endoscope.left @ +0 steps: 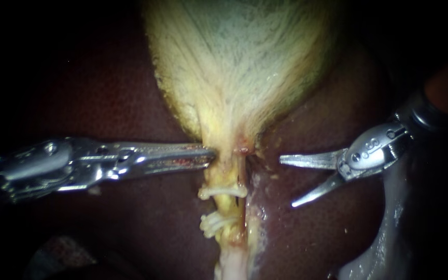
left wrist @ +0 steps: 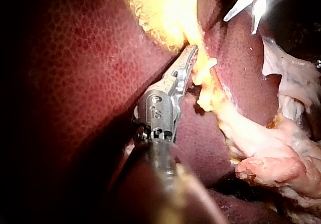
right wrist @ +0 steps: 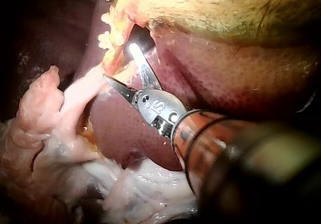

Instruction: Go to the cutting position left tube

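**Nearing the left tube, cutting position not yet reached**

The right instrument (endoscope.left: 287,181) is hovering just to the right of the stalk below the gallbladder (endoscope.left: 234,67). Its jaws are standing wide apart and gripping nothing. The upper tip is pointing at the stalk, near it but not touching, while the lower tip is angling down over the liver (endoscope.left: 130,223).

The left instrument (endoscope.left: 211,156) is reaching across from the other side. Its jaws are clamping the narrow neck of the gallbladder, and they seem to be holding the stalk taut.

The left tube (endoscope.left: 223,175) is running down from that neck as the yellowish strand on the stalk's left side. An upper clip (endoscope.left: 223,192) and a lower clip (endoscope.left: 214,223) are sitting across it. A thinner reddish strand is lying just beside it on the right.

In the right wrist view one tip is sitting close beside the pale tube and the other is pointing into the dark hollow under the gallbladder. Neither is reaching around the tube.

The approach is looking partly done. The open jaws are roughly level with the stretch above the upper clip, but the tube is not lying between them. They have yet to advance past the reddish strand and straddle the left tube alone. Which stretch is meant for the cut is not showing.
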{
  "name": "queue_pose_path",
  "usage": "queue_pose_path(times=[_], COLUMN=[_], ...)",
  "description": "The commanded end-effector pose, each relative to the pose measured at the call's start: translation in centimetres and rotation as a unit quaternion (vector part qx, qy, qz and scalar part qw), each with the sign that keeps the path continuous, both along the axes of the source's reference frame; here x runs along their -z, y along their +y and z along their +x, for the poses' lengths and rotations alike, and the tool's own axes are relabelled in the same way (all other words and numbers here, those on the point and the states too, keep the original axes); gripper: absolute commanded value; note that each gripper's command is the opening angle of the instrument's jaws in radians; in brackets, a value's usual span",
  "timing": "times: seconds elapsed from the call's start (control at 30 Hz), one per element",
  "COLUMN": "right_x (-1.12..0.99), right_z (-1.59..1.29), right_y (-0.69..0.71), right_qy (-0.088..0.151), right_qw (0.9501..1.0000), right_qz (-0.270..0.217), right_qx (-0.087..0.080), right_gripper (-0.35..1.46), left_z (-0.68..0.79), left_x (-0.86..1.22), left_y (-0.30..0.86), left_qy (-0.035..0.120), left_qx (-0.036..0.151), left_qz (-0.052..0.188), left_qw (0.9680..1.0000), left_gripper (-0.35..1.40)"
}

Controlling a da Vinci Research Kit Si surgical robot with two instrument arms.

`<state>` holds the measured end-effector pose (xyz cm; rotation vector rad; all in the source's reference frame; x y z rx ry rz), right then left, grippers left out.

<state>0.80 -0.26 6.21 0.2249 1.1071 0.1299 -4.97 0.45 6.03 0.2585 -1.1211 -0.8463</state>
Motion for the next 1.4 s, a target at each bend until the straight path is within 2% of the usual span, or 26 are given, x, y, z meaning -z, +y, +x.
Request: queue_pose_path(times=[0.03,0.17,0.3,0.53,0.77,1.03,1.4], right_x=[0.00,-0.01,-0.03,-0.16,-0.36,-0.58,-0.80], right_z=[0.00,0.02,0.10,0.39,0.75,1.00,1.03], right_y=[0.00,-0.01,-0.07,-0.32,-0.62,-0.86,-0.88], right_qy=[0.000,0.000,0.003,0.024,0.034,0.023,-0.002], right_qw=[1.0000,1.0000,1.0000,0.9994,0.9977,0.9952,0.9940], right_qz=[0.000,0.000,0.001,0.007,0.048,0.083,0.096], right_qx=[0.000,-0.001,0.003,0.026,0.034,0.045,0.053], right_gripper=[1.41,1.43,1.43,1.43,1.43,1.40,1.33], left_z=[0.00,0.03,0.14,0.42,0.61,0.69,0.67], left_x=[0.00,0.01,0.07,0.17,0.24,0.34,0.45], left_y=[0.00,-0.01,-0.02,0.00,0.01,0.01,-0.05], left_qy=[0.000,0.000,-0.002,0.003,0.006,0.006,0.006], left_qx=[0.000,0.000,-0.003,0.003,0.007,0.009,0.012], left_qz=[0.000,0.000,0.001,0.001,0.001,0.002,0.001], left_qw=[1.0000,1.0000,1.0000,1.0000,1.0000,0.9999,0.9999], left_gripper=[-0.35,-0.35,-0.35,-0.35,-0.35,-0.35,-0.35])
